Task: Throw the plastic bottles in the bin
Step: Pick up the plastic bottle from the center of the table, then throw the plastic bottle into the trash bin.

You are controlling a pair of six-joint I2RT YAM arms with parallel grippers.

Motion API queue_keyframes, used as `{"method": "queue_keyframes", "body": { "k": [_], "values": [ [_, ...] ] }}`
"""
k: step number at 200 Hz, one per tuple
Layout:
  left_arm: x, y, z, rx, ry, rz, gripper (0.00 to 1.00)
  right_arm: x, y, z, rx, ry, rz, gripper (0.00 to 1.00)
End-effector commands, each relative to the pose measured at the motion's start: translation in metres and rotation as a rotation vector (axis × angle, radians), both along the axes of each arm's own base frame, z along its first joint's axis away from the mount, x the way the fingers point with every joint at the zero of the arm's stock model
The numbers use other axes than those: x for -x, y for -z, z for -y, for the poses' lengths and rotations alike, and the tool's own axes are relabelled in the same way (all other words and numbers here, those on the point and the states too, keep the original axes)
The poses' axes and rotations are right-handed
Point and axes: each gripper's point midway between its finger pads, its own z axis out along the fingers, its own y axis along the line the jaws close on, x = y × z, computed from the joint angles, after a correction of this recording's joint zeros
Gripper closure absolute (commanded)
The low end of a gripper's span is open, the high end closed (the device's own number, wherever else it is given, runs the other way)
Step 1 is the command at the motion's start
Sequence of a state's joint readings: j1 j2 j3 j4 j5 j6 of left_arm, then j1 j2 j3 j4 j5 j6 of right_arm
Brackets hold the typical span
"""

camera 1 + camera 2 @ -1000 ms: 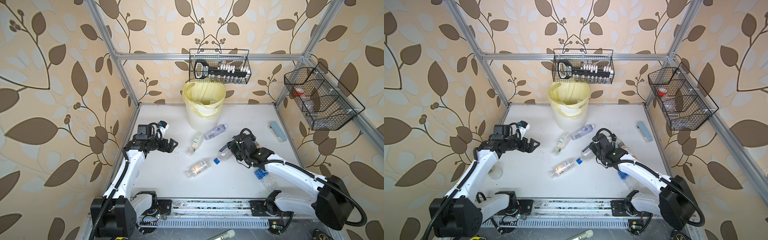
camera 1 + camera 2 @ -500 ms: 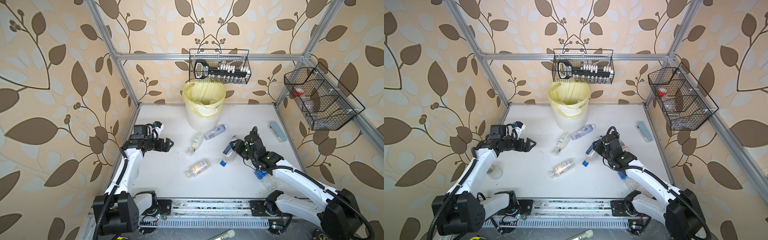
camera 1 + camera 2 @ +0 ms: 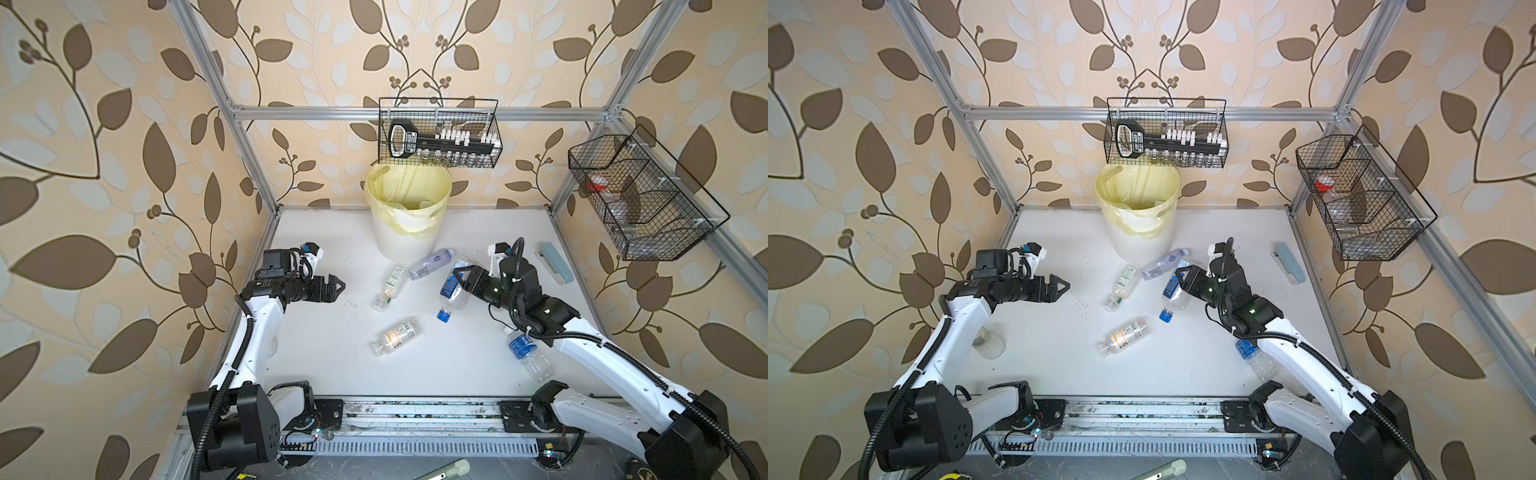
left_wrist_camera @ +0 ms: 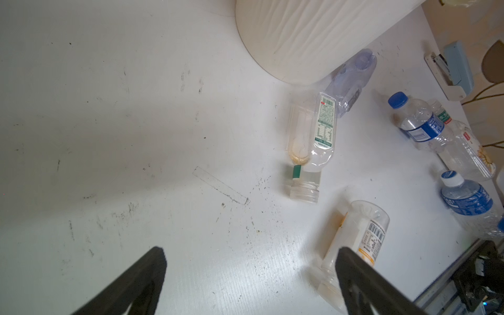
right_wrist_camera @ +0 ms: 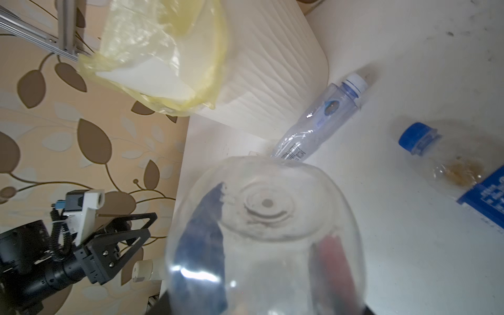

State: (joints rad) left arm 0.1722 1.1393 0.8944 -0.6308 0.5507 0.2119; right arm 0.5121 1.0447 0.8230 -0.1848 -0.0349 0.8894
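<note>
Inspection: one bottle grasped, others lying loose

Top views: the bin [image 3: 405, 245] stood at the middle of the far edge of the table [image 3: 324, 357]. The left gripper [image 3: 336, 286] hung released near the left edge. The right gripper [image 3: 462, 279] sat towards the right edge, holding a blue-labelled bottle [image 3: 451, 291]. A violet bottle [image 3: 430, 264], a green-labelled bottle [image 3: 390, 286] and an orange-labelled bottle [image 3: 397, 336] lay mid-table, the violet one nearest the bin.

Left wrist view: both fingers [image 4: 152, 272] stood wide apart over bare table.

Right wrist view: the jaws were clenched on a clear bottle [image 5: 261, 231], with the bin [image 5: 267, 81] near but apart from it
</note>
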Motion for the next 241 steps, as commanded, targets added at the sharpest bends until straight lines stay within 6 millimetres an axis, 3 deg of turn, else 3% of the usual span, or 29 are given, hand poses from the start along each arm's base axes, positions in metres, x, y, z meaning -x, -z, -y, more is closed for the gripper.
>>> {"method": "queue_keyframes", "body": {
  "k": [1, 60, 81, 134, 166, 194, 206, 226, 241],
  "values": [
    [-0.003, -0.017, 0.001, 0.035, 0.002, 0.029, 0.01, -0.009, -0.028, 0.001, 0.012, 0.006, 0.058, 0.46],
    [-0.003, -0.018, -0.002, 0.041, -0.008, 0.037, 0.01, -0.027, -0.104, -0.006, 0.013, -0.006, 0.171, 0.46],
    [-0.004, -0.023, -0.005, 0.059, -0.033, 0.027, 0.01, -0.024, -0.113, -0.002, 0.015, 0.003, 0.19, 0.46],
    [-0.006, -0.017, -0.009, 0.057, -0.042, 0.021, 0.01, 0.002, -0.108, 0.019, -0.035, 0.056, 0.206, 0.46],
    [-0.006, -0.015, -0.01, 0.057, -0.042, 0.013, 0.01, 0.002, -0.135, 0.023, -0.083, 0.09, 0.265, 0.46],
    [-0.006, -0.014, -0.009, 0.064, -0.04, 0.011, 0.01, -0.021, -0.169, 0.011, -0.066, 0.088, 0.317, 0.46],
    [-0.006, -0.014, -0.009, 0.069, -0.04, 0.01, 0.01, -0.038, -0.192, 0.003, -0.072, 0.088, 0.359, 0.46],
    [-0.006, -0.015, -0.009, 0.071, -0.041, 0.007, 0.01, -0.074, -0.228, -0.014, -0.079, 0.099, 0.437, 0.46],
    [-0.006, -0.015, -0.009, 0.071, -0.042, 0.009, 0.01, -0.115, -0.245, -0.032, -0.056, 0.121, 0.472, 0.44]
  ]
}}
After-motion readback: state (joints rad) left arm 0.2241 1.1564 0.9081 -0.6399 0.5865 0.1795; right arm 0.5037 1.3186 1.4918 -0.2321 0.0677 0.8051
